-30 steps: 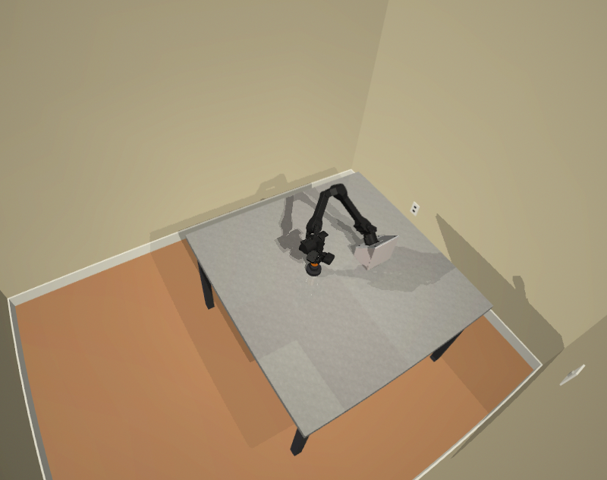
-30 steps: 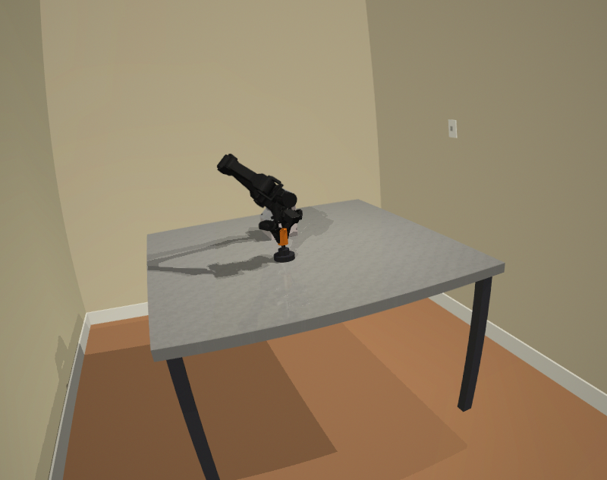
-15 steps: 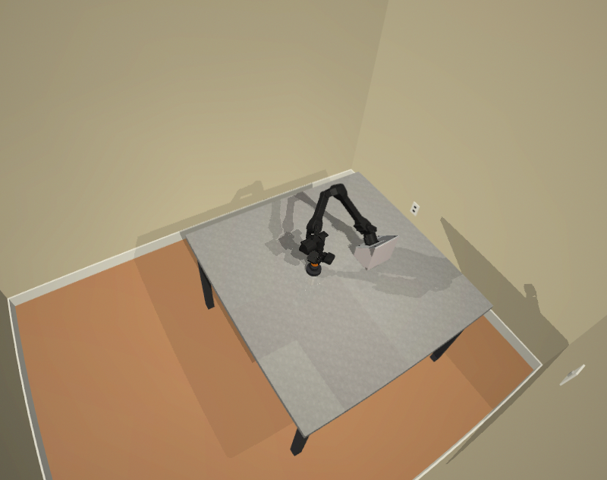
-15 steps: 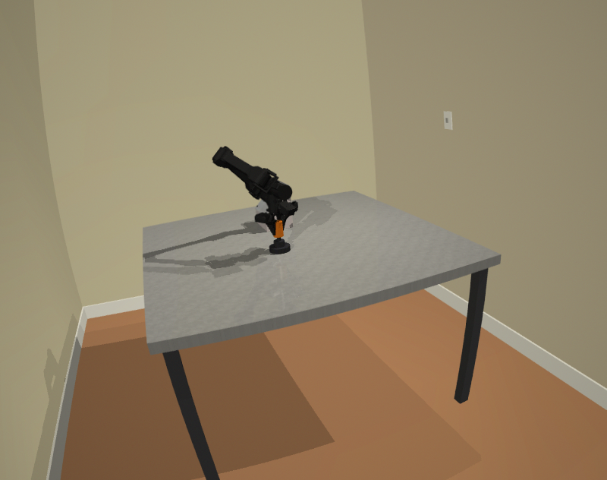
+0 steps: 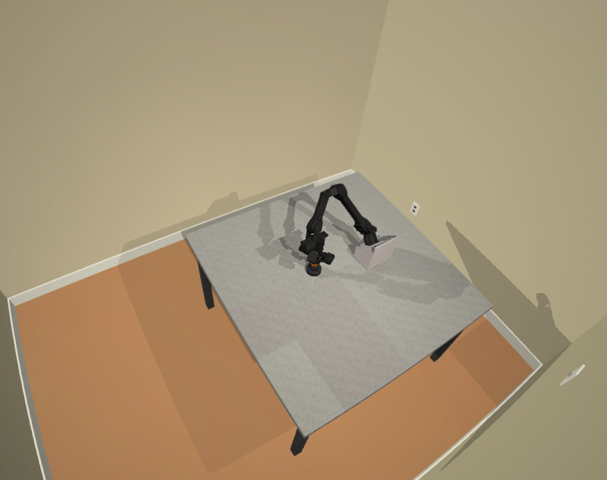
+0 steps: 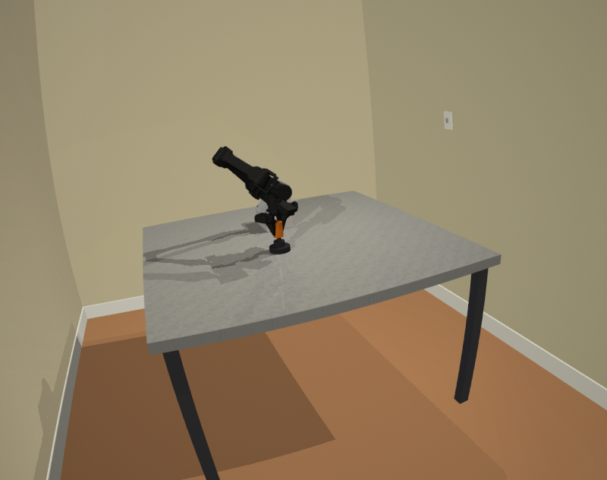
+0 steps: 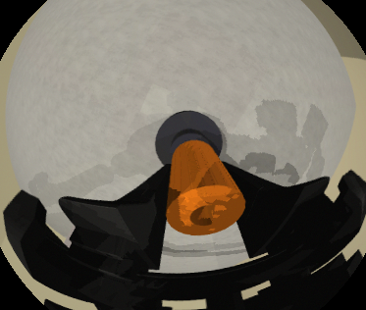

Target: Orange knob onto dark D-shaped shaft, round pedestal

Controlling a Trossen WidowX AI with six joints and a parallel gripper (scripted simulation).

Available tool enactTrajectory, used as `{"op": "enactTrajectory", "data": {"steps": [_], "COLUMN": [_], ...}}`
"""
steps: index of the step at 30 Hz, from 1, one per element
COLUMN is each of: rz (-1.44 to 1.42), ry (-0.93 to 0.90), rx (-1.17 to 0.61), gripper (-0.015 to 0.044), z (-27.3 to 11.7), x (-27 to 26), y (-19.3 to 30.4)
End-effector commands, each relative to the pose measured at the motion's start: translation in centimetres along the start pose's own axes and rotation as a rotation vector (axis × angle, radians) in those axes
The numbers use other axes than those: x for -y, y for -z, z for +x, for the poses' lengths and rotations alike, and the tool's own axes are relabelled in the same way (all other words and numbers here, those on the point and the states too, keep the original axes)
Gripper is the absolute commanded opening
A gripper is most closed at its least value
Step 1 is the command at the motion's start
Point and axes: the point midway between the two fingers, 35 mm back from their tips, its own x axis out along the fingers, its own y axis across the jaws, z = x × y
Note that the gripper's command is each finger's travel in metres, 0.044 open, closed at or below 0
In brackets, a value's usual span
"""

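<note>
The orange knob (image 5: 314,264) (image 6: 278,229) (image 7: 183,206) is a short, roughly upright cylinder between the fingers. My gripper (image 6: 278,233) (image 7: 194,167) is shut on it. The wrist view shows a dark round recess in the knob's near end. The dark round pedestal (image 5: 312,272) (image 6: 279,249) (image 7: 187,119) stands on the table directly below the knob. In the exterior view, a narrower dark part shows between the knob's lower end and the pedestal's wide base, so the knob is above the base. The shaft's flat side and the knob's underside are hidden. I cannot tell whether the shaft is inside the hole.
The grey table (image 5: 314,320) (image 6: 386,253) carries the pedestal and the arm. A pale pinkish angular block (image 5: 380,255) is at the arm's base, and part of it shows behind the gripper in the exterior view. Arm shadows fall across the table.
</note>
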Motion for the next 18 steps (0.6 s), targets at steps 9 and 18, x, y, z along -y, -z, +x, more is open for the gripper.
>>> {"op": "enactTrajectory", "data": {"steps": [9, 18], "rz": [-0.057, -0.213], "ry": [0.003, 0.003], "rx": [0.001, 0.0], "gripper": [0.0, 0.0], "z": [-0.48, -0.33], "x": [-0.26, 0.0], "y": [0.0, -0.1]}}
